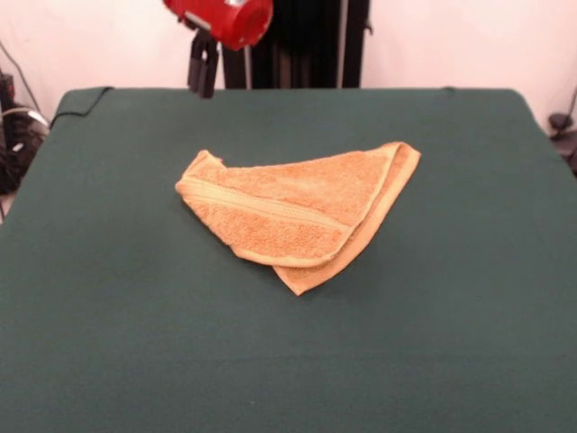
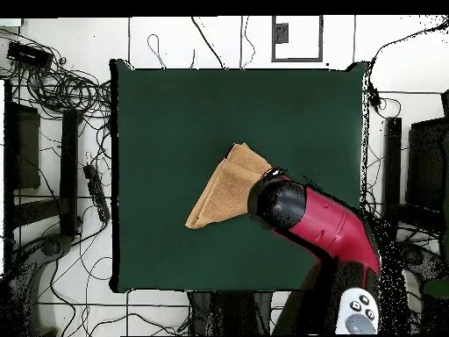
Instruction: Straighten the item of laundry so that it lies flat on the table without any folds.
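The gripper [image 1: 204,72] hangs above the table [image 1: 469,343], clear of its surface and well apart from the towel [image 1: 297,212]. In the front view its two dark fingers [image 1: 195,63] point straight down and stand pressed close together, with no visible gap and nothing held between them. The fingers mount under a red housing [image 1: 225,18] at the upper edge of that view. In the overhead view the red and black arm [image 2: 329,228] covers the gripper completely; the arm's black rounded end [image 2: 276,204] sits just beside one edge of the towel.

The towel is orange-tan terry cloth and lies near the centre of the table. It is folded over on itself into a rough triangle. In the front view the upper layer carries a woven border band [image 1: 261,206] running diagonally across it. A lower layer shows past the upper layer's edge along one side and ends in a pointed corner [image 1: 302,284] directed toward the camera. The cloth rests directly on the table.

The table has a dark green cloth surface that extends well beyond the towel on every side. No containers appear on the table. Cables [image 2: 61,88] lie on the floor beyond the table edge.
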Controlling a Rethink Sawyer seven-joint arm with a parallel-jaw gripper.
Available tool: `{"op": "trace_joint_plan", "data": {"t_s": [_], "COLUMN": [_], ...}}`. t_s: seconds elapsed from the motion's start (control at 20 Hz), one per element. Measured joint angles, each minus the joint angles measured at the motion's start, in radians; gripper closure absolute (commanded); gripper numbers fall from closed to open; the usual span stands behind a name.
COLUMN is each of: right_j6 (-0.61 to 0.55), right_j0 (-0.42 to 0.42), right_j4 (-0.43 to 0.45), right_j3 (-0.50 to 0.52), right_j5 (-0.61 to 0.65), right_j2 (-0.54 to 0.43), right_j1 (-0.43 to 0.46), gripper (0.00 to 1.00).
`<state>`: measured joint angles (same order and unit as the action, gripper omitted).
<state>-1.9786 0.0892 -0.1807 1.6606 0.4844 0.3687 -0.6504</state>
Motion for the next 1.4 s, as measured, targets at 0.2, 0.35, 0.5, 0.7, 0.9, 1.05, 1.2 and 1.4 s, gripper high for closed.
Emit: {"op": "trace_joint_plan", "data": {"t_s": [0.2,0.35,0.5,0.7,0.9,1.05,1.2,1.4], "right_j6": [0.000,0.000,0.000,0.000,0.000,0.000,0.000,0.000], "right_j0": [0.010,0.022,0.027,0.028,0.028,0.028,0.028,0.028], "right_j4": [0.000,0.000,0.000,0.000,-0.001,-0.003,-0.005,-0.015], "right_j3": [-0.042,-0.081,-0.113,-0.176,-0.244,-0.288,-0.335,-0.391], "right_j5": [0.000,0.000,0.000,0.005,0.035,0.068,0.106,0.153], "right_j2": [-0.002,-0.005,-0.005,-0.005,-0.005,-0.005,-0.005,-0.005], "right_j1": [0.045,0.086,0.119,0.176,0.228,0.256,0.285,0.317], "gripper": [1.00,1.00,1.00,1.00,1.00,1.00,1.00,1.00]}}
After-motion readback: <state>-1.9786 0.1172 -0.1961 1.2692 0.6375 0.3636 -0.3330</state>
